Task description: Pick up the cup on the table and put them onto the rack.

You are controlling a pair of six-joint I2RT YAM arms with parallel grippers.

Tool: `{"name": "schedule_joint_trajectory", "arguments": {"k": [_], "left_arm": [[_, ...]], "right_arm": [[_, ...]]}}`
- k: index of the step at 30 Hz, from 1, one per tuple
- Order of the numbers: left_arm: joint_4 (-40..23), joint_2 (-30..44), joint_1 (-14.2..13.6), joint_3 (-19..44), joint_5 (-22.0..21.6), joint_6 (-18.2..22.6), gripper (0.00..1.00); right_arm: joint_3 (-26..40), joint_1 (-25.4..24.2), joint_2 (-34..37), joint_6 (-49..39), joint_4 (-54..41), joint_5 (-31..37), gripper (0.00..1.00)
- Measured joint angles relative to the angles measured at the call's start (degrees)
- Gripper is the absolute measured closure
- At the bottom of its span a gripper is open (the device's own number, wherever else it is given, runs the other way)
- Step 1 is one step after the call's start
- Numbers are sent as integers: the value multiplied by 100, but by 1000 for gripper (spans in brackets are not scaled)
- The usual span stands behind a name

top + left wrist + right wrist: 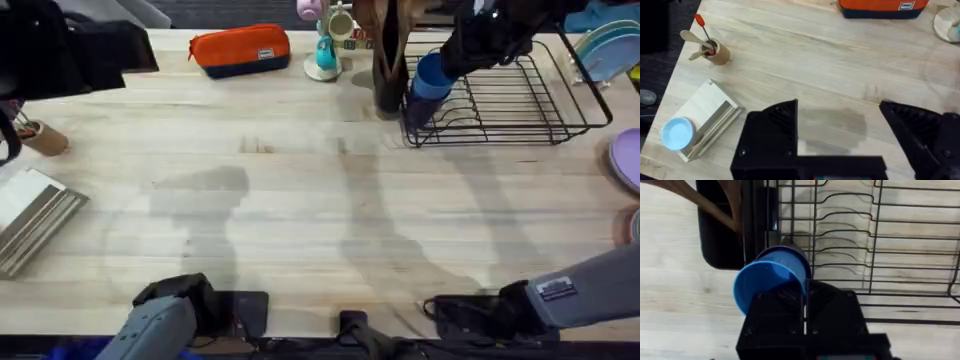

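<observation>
Overhead: right gripper (440,75) holds blue cup (431,78) at far-right rack (560,110), its left end. Left wrist: left gripper (840,135) open, nothing in it. Right wrist: jaws pinch the rim; cup (771,277) prob. light, stiff, slippery plastic.

The right black two-finger pincer (805,292) is closed tight on the rim of a bright blue handleless plastic cup (771,282); the cup is roughly upright, its open mouth turned toward the camera; just beyond the pincer stands the large black wire dish rack (875,245), its row of curved plate slots running away from the fingers; the cup's base reaches the rack's near corner; beside the cup, away from the rack, stands a tall dark utensil holder (722,227) with a brown wooden handle (700,200) leaning out; pale wooden bench (670,285) lies beneath.
</observation>
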Motion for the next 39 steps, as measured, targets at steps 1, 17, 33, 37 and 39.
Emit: {"name": "schedule_joint_trajectory", "arguments": {"k": [1,17,33,37,39], "left_arm": [[0,0,0,0,0,0,8],[0,-1,0,0,0,0,7],[7,-1,0,0,0,0,8],[7,-1,0,0,0,0,7],[7,-1,0,0,0,0,7]], "right_arm": [[0,0,0,1,0,-1,952],[0,0,-14,-1,-10,0,709],[11,0,-1921,-192,-444,0,9],[11,0,-2301,-238,-579,0,9],[11,0,-2467,-258,-658,0,9]]}}
